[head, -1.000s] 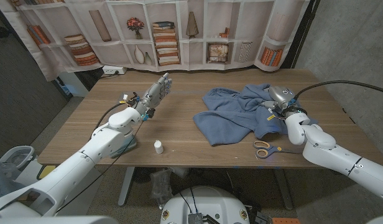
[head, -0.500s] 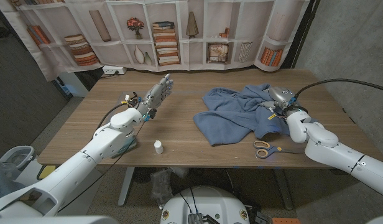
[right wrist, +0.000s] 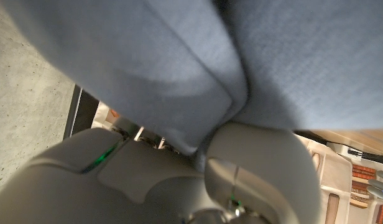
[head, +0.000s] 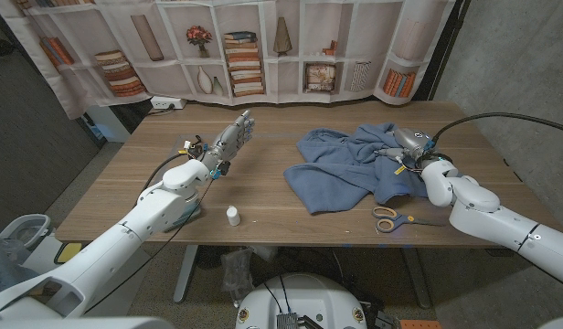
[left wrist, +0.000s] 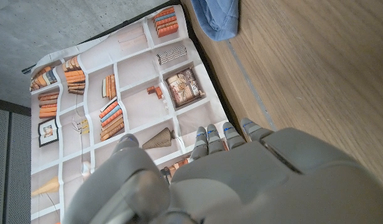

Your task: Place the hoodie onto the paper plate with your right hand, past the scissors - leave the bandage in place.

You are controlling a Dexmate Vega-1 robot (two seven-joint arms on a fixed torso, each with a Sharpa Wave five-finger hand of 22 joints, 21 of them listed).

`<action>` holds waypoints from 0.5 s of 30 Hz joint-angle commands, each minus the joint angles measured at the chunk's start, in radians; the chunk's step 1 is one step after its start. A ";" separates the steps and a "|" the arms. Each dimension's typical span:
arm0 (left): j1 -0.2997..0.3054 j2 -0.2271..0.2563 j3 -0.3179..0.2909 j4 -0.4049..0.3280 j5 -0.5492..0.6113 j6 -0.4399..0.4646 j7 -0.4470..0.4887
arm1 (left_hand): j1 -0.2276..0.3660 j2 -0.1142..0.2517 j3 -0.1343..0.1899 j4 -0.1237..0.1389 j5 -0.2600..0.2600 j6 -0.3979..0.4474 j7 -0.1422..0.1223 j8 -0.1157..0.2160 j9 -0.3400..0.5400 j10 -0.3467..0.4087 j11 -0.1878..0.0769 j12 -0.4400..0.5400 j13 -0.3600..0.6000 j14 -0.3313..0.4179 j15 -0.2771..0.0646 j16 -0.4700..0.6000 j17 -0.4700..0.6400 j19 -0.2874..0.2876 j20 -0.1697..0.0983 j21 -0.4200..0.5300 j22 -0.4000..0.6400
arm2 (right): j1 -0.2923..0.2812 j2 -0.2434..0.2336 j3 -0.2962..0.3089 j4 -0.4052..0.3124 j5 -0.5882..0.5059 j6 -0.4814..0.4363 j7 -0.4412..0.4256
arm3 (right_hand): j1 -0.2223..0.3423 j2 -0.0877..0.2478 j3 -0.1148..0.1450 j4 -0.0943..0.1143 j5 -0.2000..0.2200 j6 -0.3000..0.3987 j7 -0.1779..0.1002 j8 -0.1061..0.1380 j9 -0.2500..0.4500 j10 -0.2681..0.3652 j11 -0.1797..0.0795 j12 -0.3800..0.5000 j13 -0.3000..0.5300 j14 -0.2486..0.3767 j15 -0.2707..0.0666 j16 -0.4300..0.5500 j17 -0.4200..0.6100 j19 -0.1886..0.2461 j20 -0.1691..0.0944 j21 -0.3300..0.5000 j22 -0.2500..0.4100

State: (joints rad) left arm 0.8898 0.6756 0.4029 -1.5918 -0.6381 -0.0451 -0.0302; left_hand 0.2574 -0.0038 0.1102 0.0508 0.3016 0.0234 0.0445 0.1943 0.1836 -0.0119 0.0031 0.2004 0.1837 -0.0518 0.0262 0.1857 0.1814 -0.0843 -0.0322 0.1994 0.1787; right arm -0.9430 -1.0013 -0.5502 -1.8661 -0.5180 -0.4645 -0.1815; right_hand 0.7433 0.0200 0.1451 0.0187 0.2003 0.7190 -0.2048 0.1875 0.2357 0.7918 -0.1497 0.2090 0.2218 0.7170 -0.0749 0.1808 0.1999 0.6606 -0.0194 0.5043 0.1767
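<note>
The task has barely begun: the right hand (head: 411,146) grips a fold of the blue hoodie (head: 345,164), which lies crumpled on the table (head: 263,178) just behind the scissors (head: 388,217), while the left hand (head: 228,137) hovers empty, fingers apart.

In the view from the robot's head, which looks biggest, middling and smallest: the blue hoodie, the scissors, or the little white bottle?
1. Hoodie, by far the largest, spread over the table.
2. Scissors, much smaller, lying near the table's front edge.
3. White bottle, the smallest.
</note>
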 commanded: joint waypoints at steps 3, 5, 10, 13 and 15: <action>-0.003 -0.002 0.002 0.000 0.002 0.002 0.001 | 0.011 0.000 -0.002 -0.003 -0.002 0.004 0.004 0.006 0.005 0.000 0.000 0.002 0.005 -0.003 0.004 0.004 0.003 -0.007 -0.009 0.005 0.005 | -0.013 -0.023 0.020 -0.051 0.024 -0.034 0.028 | -0.011 -0.017 -0.007 0.006 0.016 -0.042 0.004 0.000 -0.001 -0.059 0.003 -0.008 0.007 -0.050 -0.040 -0.002 -0.001 -0.065 0.053 -0.040 0.004; -0.005 -0.002 0.003 0.001 0.003 0.002 -0.001 | 0.011 0.000 -0.002 -0.003 -0.002 0.004 0.004 0.006 0.005 0.000 0.001 0.002 0.005 -0.003 0.003 0.004 0.003 -0.007 -0.008 0.005 0.005 | -0.018 -0.028 0.023 -0.059 0.027 -0.040 0.029 | -0.017 -0.020 -0.010 0.007 0.018 -0.065 0.008 -0.004 -0.003 -0.080 0.008 -0.007 0.008 -0.073 -0.030 -0.004 -0.002 -0.079 0.065 -0.052 0.004; -0.008 -0.005 0.005 0.006 0.002 0.001 -0.004 | 0.012 0.000 -0.002 -0.004 -0.002 0.005 0.004 0.006 0.005 0.000 0.000 0.002 0.005 -0.002 0.004 0.004 0.003 -0.006 -0.008 0.005 0.005 | -0.032 -0.041 0.035 -0.074 0.041 -0.040 0.028 | -0.033 -0.032 -0.018 0.008 0.028 -0.136 0.004 -0.009 -0.005 -0.161 0.018 -0.014 0.012 -0.133 -0.002 -0.005 -0.002 -0.112 0.092 -0.082 0.005; -0.008 -0.008 0.005 0.010 0.001 -0.001 -0.006 | 0.013 0.000 -0.003 -0.004 -0.002 0.005 0.004 0.006 0.005 0.000 0.003 0.002 0.005 -0.003 0.004 0.004 0.003 -0.006 -0.007 0.005 0.005 | -0.037 -0.050 0.039 -0.082 0.048 -0.037 0.032 | -0.044 -0.042 -0.026 0.009 0.033 -0.170 0.003 -0.009 -0.005 -0.202 0.020 -0.016 0.013 -0.165 0.011 -0.006 -0.002 -0.123 0.104 -0.096 0.005; -0.009 -0.009 0.006 0.012 0.001 -0.002 -0.007 | 0.013 0.001 -0.003 -0.004 -0.002 0.006 0.005 0.007 0.005 0.001 0.001 0.002 0.005 -0.002 0.004 0.004 0.003 -0.006 -0.007 0.005 0.005 | -0.039 -0.057 0.042 -0.086 0.054 -0.032 0.039 | -0.055 -0.055 -0.035 0.011 0.040 -0.198 0.005 -0.009 -0.006 -0.233 0.021 -0.016 0.014 -0.196 0.029 -0.007 -0.002 -0.140 0.116 -0.110 0.005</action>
State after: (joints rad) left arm 0.8858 0.6724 0.4041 -1.5907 -0.6373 -0.0428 -0.0304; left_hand 0.2574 -0.0038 0.1101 0.0507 0.3016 0.0234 0.0445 0.1943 0.1836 -0.0119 0.0031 0.2004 0.1837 -0.0517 0.0261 0.1857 0.1816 -0.0843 -0.0322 0.1994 0.1787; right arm -0.9639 -1.0322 -0.5257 -1.9232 -0.4872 -0.4963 -0.1561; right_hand 0.6959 -0.0196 0.1194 0.0293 0.2295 0.5486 -0.2007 0.1810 0.2275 0.5895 -0.1305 0.1973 0.2305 0.5484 -0.0537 0.1761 0.1950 0.5371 0.0891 0.4068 0.1794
